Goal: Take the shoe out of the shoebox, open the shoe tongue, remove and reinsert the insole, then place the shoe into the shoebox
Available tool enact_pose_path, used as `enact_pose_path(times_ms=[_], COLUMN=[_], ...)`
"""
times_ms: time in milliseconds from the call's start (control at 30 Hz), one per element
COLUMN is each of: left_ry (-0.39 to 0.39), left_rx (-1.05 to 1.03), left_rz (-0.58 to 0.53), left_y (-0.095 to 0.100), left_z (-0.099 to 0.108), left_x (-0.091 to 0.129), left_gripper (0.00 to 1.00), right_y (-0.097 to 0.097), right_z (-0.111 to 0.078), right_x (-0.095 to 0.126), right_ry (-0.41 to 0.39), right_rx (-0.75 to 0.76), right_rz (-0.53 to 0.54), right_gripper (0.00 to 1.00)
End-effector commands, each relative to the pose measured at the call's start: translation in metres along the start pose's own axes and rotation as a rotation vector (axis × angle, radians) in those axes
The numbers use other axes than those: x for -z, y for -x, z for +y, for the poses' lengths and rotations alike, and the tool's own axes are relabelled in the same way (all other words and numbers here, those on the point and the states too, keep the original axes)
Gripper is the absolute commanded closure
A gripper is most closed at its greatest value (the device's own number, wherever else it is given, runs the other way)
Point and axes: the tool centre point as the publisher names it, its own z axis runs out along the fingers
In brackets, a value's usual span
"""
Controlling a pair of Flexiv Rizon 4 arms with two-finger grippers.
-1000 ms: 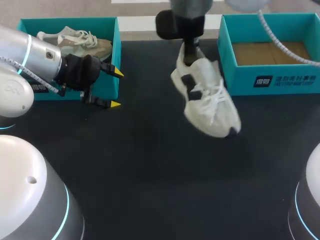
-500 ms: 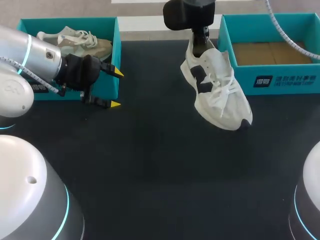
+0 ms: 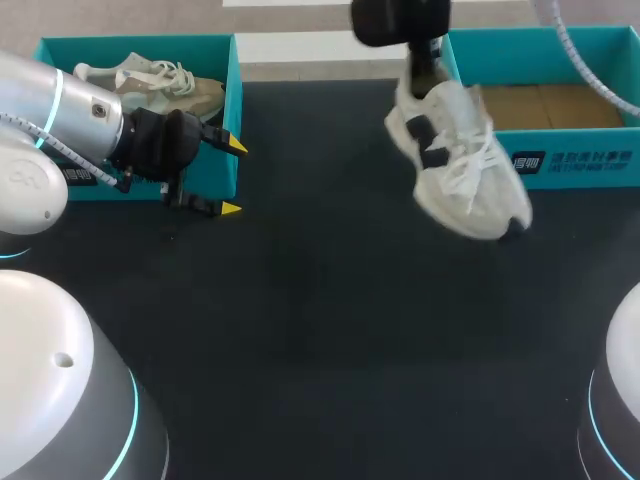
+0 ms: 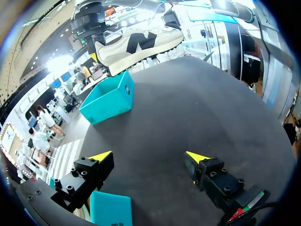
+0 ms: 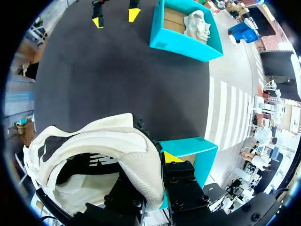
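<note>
Table (image 3: 300, 330): black top, two teal boxes along its far edge. Right shoebox (image 3: 560, 160): open, brown floor showing. Left shoebox (image 3: 140, 45): holds a beige shoe (image 3: 165, 85) lying on its side. White shoe (image 3: 465, 175): off the table, hanging toe-down at the right shoebox's near left corner, in front of its front wall. Right gripper (image 3: 425, 72): fingers clamped on the white shoe's heel collar. Left gripper (image 3: 232, 177): just beside the left shoebox's right wall, fingers spread apart, nothing between them.
</note>
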Motion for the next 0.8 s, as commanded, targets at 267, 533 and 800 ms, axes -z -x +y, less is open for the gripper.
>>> enact_pose_path(times_ms=[267,533,800], left_ry=[0.005,0.005,0.005], left_rx=[0.000,0.000,0.000], left_rz=[0.000,0.000,0.000], left_y=[-0.001,-0.001,-0.001], left_z=[-0.001,-0.001,-0.001], left_x=[0.000,0.000,0.000], left_gripper=[0.00,0.00,0.00], right_y=[0.043,0.050,0.050], right_z=[-0.107,-0.131,-0.131], right_x=[-0.028,-0.034,-0.034], right_ry=[0.051,-0.007,-0.007], right_rx=[-0.061,-0.053,-0.053], right_rz=[-0.021,-0.012,-0.012], right_gripper=[1.00,1.00,1.00])
